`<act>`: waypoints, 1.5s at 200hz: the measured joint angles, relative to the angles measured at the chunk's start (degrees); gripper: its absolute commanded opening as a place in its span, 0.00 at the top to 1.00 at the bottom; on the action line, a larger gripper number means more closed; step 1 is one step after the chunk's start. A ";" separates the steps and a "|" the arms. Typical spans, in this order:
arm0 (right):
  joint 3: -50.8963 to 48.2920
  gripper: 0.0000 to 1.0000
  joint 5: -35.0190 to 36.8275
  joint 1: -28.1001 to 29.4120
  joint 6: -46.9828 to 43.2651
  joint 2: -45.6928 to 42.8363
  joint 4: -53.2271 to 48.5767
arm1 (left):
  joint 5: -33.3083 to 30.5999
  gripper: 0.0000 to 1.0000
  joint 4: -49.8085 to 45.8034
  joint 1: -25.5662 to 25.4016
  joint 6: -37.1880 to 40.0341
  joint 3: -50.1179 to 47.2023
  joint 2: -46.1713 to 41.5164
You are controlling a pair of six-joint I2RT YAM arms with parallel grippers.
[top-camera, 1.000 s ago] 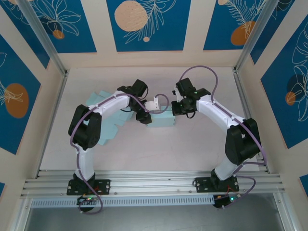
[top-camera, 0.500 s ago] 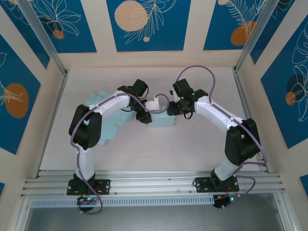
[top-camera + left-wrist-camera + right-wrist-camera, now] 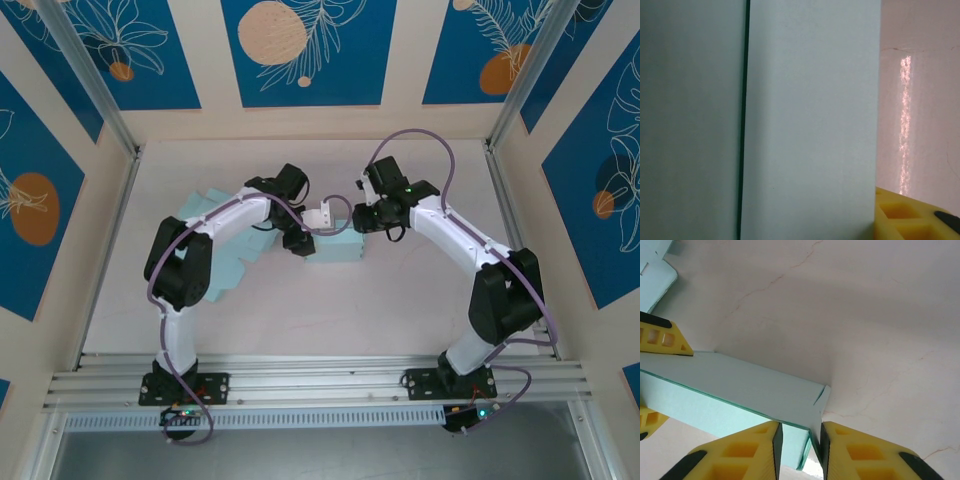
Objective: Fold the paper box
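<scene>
The light teal paper box (image 3: 335, 250) lies mid-table as a long folded block. My left gripper (image 3: 300, 243) is at its left end and part open. In the right wrist view one yellow finger (image 3: 665, 340) presses the top and the other sits below. A broad box panel (image 3: 810, 120) stands close before the left wrist camera, with one finger (image 3: 900, 215) at the bottom right. My right gripper (image 3: 362, 222) is at the box's right end. Its jaws (image 3: 799, 450) straddle the end wall, which lies on the right pad with a gap to the left pad.
A flat teal sheet with cut tabs (image 3: 215, 255) lies under the left arm, left of the box. Blue patterned walls and metal posts (image 3: 505, 100) ring the pale table. Bare table (image 3: 330, 310) stretches between the box and the near rail.
My right gripper has risen a little at the box's right end and partly opened, so its jaws now straddle the end wall. The left arm and the box have stayed put.
</scene>
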 measured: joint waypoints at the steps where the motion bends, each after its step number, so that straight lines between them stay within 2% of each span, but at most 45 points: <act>1: 0.00 0.75 0.00 0.00 0.09 0.00 0.00 | 0.00 0.53 0.00 0.00 0.00 0.00 0.00; 35: -1.14 0.81 0.09 0.00 0.83 -0.04 -0.02 | 0.00 0.53 -0.09 0.00 0.00 0.04 0.04; 74: -1.70 0.95 0.20 0.00 1.31 -0.13 -0.09 | 0.00 0.53 -0.11 0.00 0.11 0.04 0.04; 238: 0.02 0.96 0.46 0.61 8.37 0.81 -1.70 | -0.13 0.53 -0.13 -0.09 -0.07 0.04 0.09; 300: 0.63 1.00 1.66 1.11 9.79 1.46 -1.92 | -0.46 0.52 -0.15 -0.11 -0.13 0.15 0.09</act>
